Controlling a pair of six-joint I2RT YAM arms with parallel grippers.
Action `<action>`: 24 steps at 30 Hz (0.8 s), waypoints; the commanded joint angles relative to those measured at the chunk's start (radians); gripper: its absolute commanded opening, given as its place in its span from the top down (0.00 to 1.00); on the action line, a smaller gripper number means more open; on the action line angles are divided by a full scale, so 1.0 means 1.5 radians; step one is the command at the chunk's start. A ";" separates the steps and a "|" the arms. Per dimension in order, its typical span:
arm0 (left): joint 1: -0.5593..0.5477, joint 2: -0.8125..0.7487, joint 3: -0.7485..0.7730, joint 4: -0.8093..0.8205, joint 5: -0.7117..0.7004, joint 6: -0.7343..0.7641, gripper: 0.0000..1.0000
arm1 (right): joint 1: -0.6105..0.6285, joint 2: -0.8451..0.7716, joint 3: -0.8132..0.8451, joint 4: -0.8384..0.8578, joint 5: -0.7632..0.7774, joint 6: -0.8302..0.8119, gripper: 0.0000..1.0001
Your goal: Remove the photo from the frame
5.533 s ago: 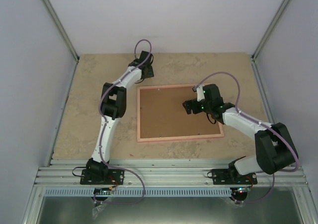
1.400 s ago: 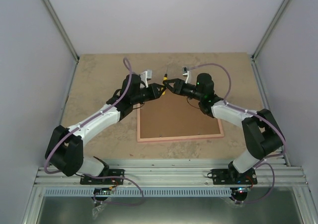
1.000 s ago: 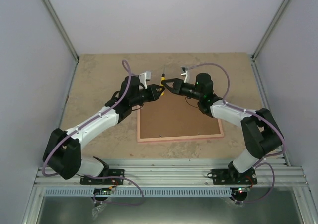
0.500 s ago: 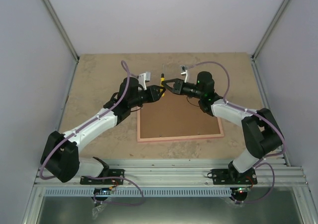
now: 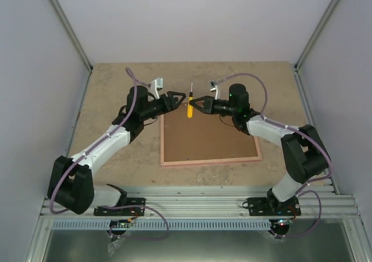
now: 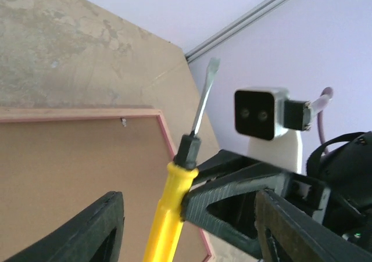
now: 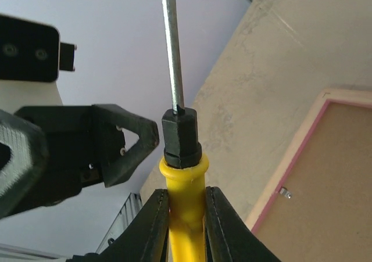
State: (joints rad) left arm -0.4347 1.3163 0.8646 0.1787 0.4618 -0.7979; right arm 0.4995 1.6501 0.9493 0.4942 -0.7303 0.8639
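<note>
Right gripper [image 5: 195,106] pinches the yellow screwdriver [image 5: 189,110] by its handle, blade up; my left gripper [image 5: 176,99] is spread just beside it at 9 o'clock; frame [image 5: 209,161] lies board-side up at 6 o'clock

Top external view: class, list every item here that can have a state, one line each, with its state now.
frame: lying face down, brown back up, backing in place.
screwdriver: held upright, blade up, gripped by its yellow handle.
left tool: open, holding nothing, beside the screwdriver.
right tool: shut on the screwdriver.
</note>
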 commanded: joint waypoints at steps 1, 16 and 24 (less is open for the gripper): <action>0.013 0.034 0.015 0.055 0.073 -0.034 0.35 | -0.002 0.008 0.019 -0.020 -0.029 -0.035 0.99; 0.013 0.167 0.112 0.046 0.108 -0.043 0.55 | 0.004 0.022 0.031 -0.049 -0.041 -0.065 0.99; 0.013 0.174 0.106 0.062 0.113 -0.076 0.85 | 0.011 0.023 0.042 -0.079 -0.035 -0.095 0.99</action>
State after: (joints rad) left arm -0.4183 1.5753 1.0126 0.2256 0.6094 -0.8803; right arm 0.5064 1.6760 0.9756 0.3931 -0.7731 0.7662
